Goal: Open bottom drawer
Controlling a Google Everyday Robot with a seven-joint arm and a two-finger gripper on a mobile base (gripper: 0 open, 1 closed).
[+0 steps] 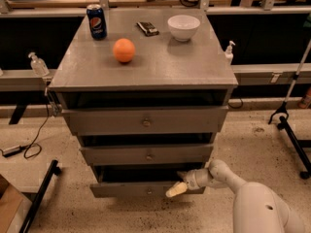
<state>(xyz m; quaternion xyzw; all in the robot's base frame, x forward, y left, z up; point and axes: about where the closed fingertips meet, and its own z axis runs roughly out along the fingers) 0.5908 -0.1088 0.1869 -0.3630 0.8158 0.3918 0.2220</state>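
Observation:
The grey cabinet has three stacked drawers. The bottom drawer is the lowest, shortest front, with a small round knob; it stands pulled out a little, with a dark gap above its front. My gripper reaches in from the lower right on a white arm. Its pale fingertips are open on either side of the top right edge of the bottom drawer's front, right of the knob.
The cabinet top holds a Pepsi can, an orange, a white bowl and a small dark object. A black stand is at the right, a black leg at the lower left, cables on the floor.

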